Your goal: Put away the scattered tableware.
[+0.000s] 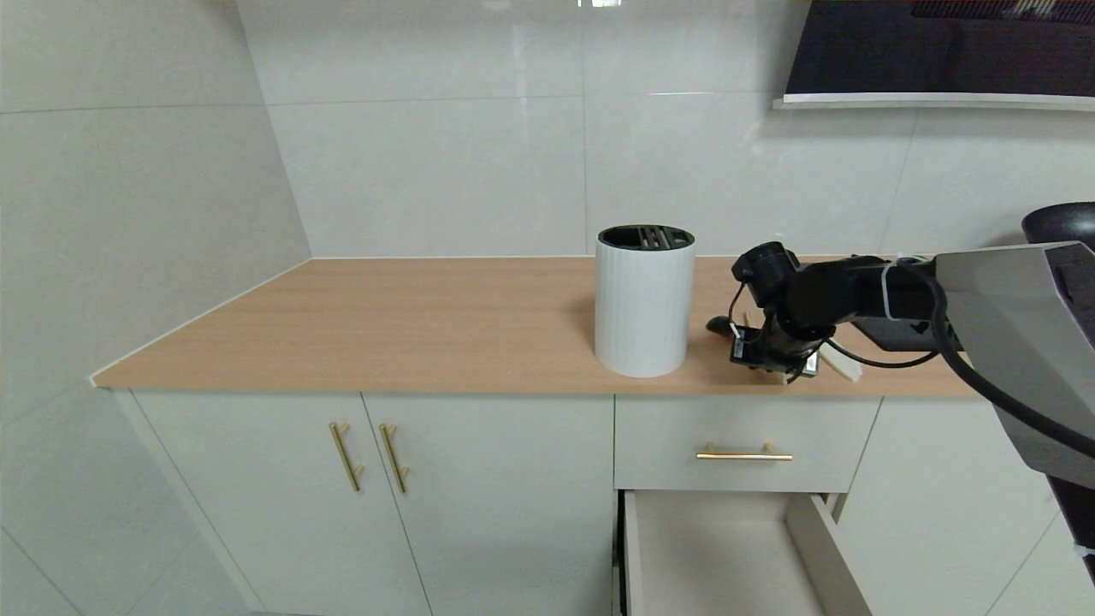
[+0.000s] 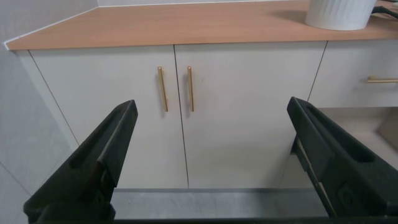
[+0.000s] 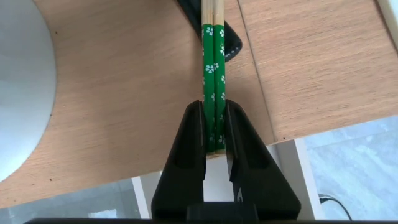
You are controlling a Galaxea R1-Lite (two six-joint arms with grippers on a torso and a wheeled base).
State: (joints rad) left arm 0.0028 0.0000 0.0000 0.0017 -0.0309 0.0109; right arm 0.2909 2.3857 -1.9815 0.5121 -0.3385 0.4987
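A pair of wooden chopsticks (image 3: 212, 74) with green flowered ends lies on the wooden counter (image 1: 411, 316); my right gripper (image 3: 215, 124) is shut on their green ends near the counter's front edge. A black utensil (image 3: 211, 28) lies under the chopsticks farther back. The white ribbed holder (image 1: 643, 299) with a black slotted top stands just left of my right gripper (image 1: 770, 359). My left gripper (image 2: 211, 155) hangs open, low in front of the cabinet doors (image 2: 180, 106), with nothing between its fingers.
A lower drawer (image 1: 719, 547) stands pulled open under the counter, below a closed drawer with a gold handle (image 1: 742, 455). Tiled walls close the counter's back and left side. A dark pot (image 1: 1061, 224) sits at the far right.
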